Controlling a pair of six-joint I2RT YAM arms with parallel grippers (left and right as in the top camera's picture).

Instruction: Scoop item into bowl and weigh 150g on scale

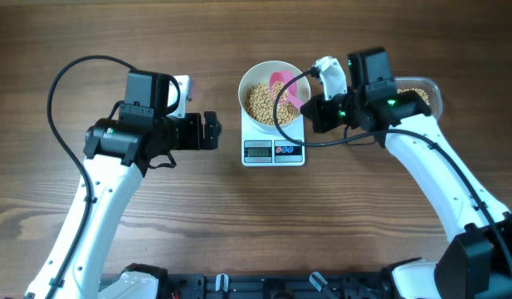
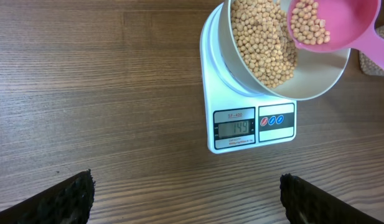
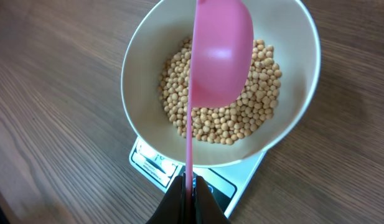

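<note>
A white bowl (image 1: 244,93) holding pale-tan beans (image 1: 260,104) stands on the small white scale (image 1: 274,151). The scale's display (image 2: 240,128) reads 149. My right gripper (image 1: 316,112) is shut on the thin handle of a pink scoop (image 1: 290,87), whose cup hangs over the right side of the bowl with some beans (image 2: 310,25) in it. In the right wrist view the fingers (image 3: 179,199) pinch the handle just above the scale (image 3: 241,180), and the scoop (image 3: 220,56) covers part of the beans (image 3: 179,93). My left gripper (image 1: 212,131) hangs open and empty above the table left of the scale.
A clear plastic tub (image 1: 421,93) of more beans sits at the right, mostly hidden behind my right arm; its edge shows in the left wrist view (image 2: 375,62). Bare wooden table lies in front of the scale and around the left arm.
</note>
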